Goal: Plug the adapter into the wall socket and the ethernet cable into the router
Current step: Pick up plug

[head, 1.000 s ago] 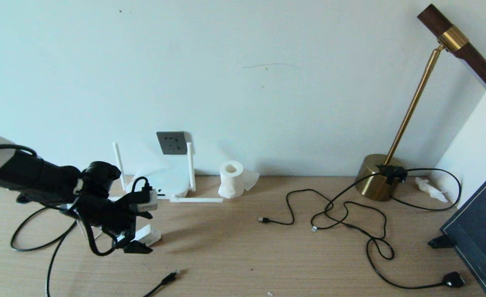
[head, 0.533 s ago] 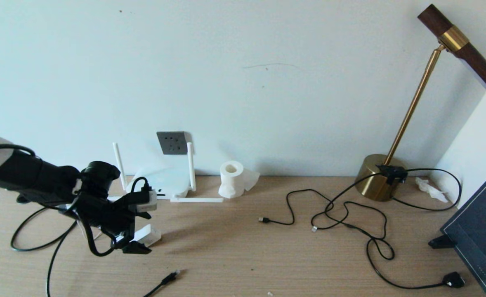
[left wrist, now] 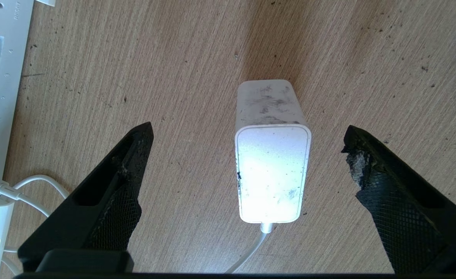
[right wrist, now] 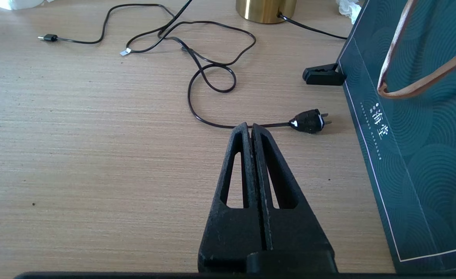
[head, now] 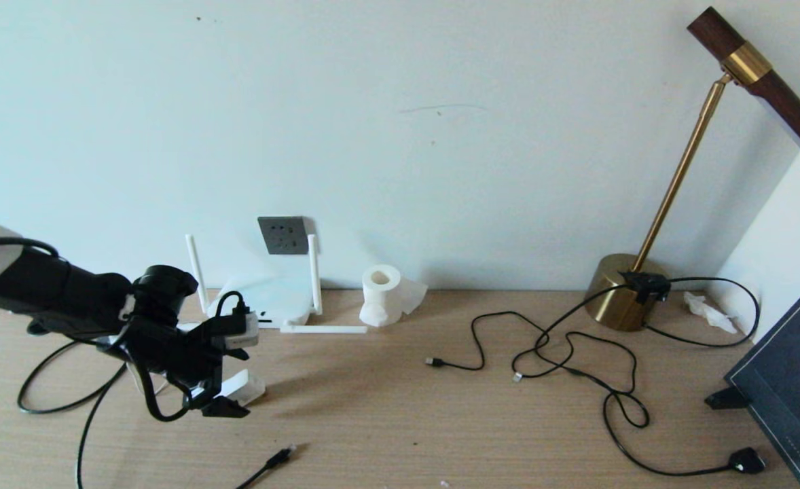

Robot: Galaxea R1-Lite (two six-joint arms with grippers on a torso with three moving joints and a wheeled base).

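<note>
The left end effector [left wrist: 247, 155] hangs spread wide around the adapter [left wrist: 271, 170], touching neither side. The adapter lies on the worktop [left wrist: 197, 77]. The right end effector [right wrist: 251, 130] is pressed together, empty.

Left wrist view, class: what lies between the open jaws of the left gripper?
The adapter lies on the bare wooden table midway between the jaws of the left gripper, with clear gaps on both sides and its cord trailing back.

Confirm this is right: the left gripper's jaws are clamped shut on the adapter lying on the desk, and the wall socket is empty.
Not quite. In the left wrist view the left gripper has its jaws wide open, one on each side of the adapter, touching neither side. The adapter does lie on the desk, and the wall socket is empty.
</note>
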